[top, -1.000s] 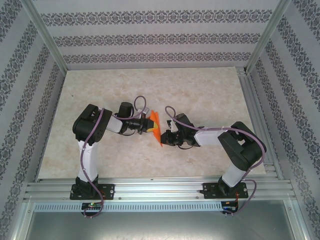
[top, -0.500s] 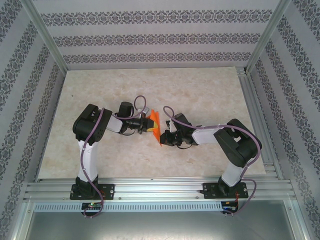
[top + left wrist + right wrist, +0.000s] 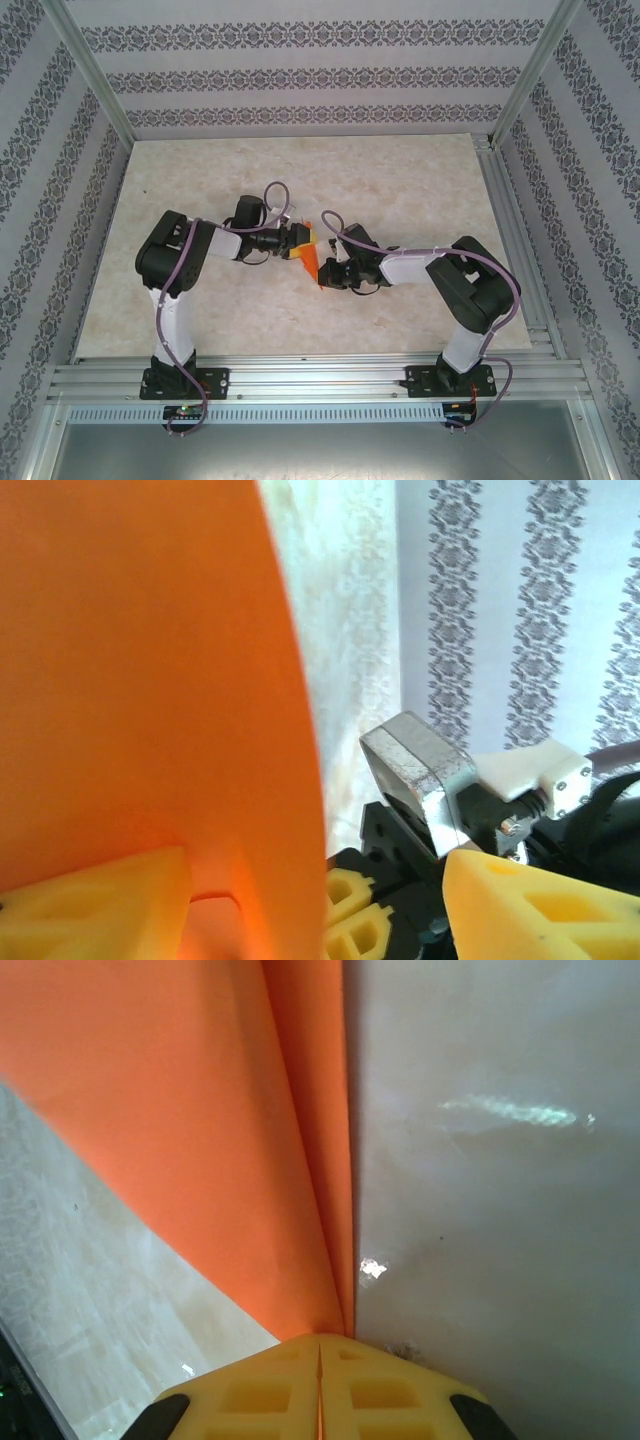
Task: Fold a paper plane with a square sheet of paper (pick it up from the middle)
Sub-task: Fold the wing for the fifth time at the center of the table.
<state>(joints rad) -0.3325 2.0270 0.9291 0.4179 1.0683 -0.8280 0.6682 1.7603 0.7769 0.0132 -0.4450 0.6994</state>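
The square sheet of paper (image 3: 309,259), bright orange and folded into layers, stands on edge above the table between the two grippers. My right gripper (image 3: 326,275) is shut on its lower edge; in the right wrist view the yellow jaws (image 3: 320,1372) meet with the paper (image 3: 200,1110) fanning out from them. My left gripper (image 3: 299,243) is open. In the left wrist view the paper (image 3: 150,680) lies against the left finger (image 3: 90,910), and the other finger (image 3: 540,910) stands well clear to the right. The right gripper's pads (image 3: 352,912) show behind the sheet.
The marbled tabletop (image 3: 400,180) spreads around both arms. Patterned walls (image 3: 300,70) and aluminium posts (image 3: 90,70) close it in at the back and sides. A metal rail (image 3: 320,378) runs along the near edge.
My left gripper has opened and let go of the paper, and its arm has shifted slightly back. The right gripper keeps its hold and has edged left.
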